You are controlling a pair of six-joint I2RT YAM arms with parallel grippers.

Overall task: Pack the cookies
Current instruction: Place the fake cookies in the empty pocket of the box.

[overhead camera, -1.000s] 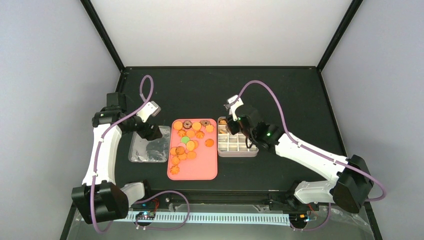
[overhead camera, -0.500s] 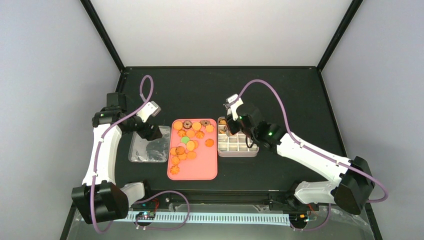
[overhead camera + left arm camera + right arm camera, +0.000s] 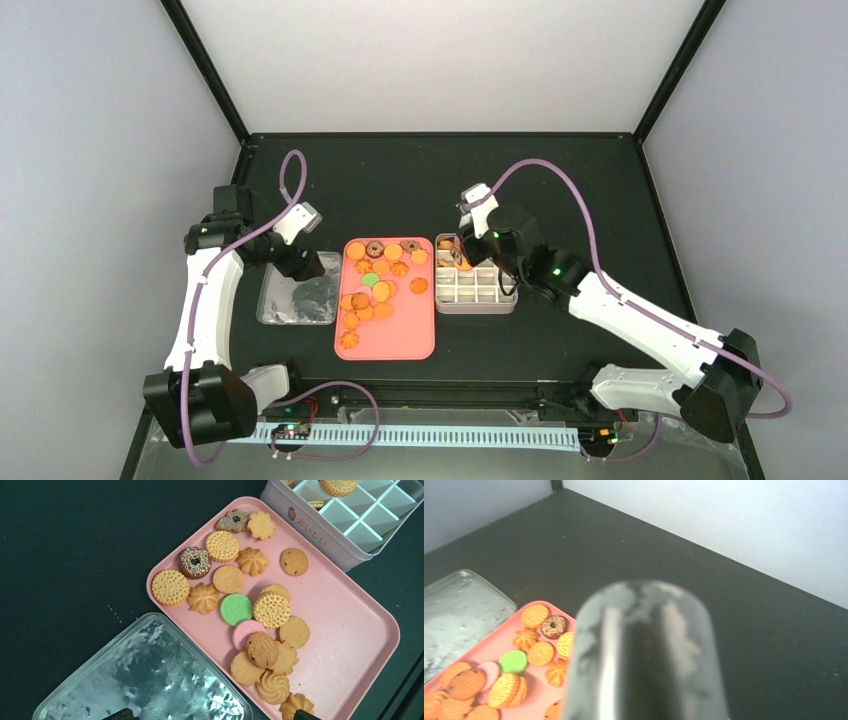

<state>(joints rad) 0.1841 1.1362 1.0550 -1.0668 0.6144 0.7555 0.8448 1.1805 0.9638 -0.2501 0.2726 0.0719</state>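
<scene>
One green cookie [image 3: 236, 609] and one pink cookie [image 3: 248, 632] are lying on the tray [image 3: 345, 640]. The left gripper [image 3: 211, 715] is gaping wide, empty. The right gripper [image 3: 463, 252] is blurring its own view, so I cannot tell.

You're in a robot lab test cell: the black table [image 3: 400, 190] is boxed in by plain white panels [image 3: 440, 60] behind it and on both sides, black frame posts [image 3: 205, 70] rise from its far corners, and the left arm [image 3: 205, 300] and right arm [image 3: 640, 320], trailing purple cables [image 3: 540, 163], are bolted at its near edge
</scene>
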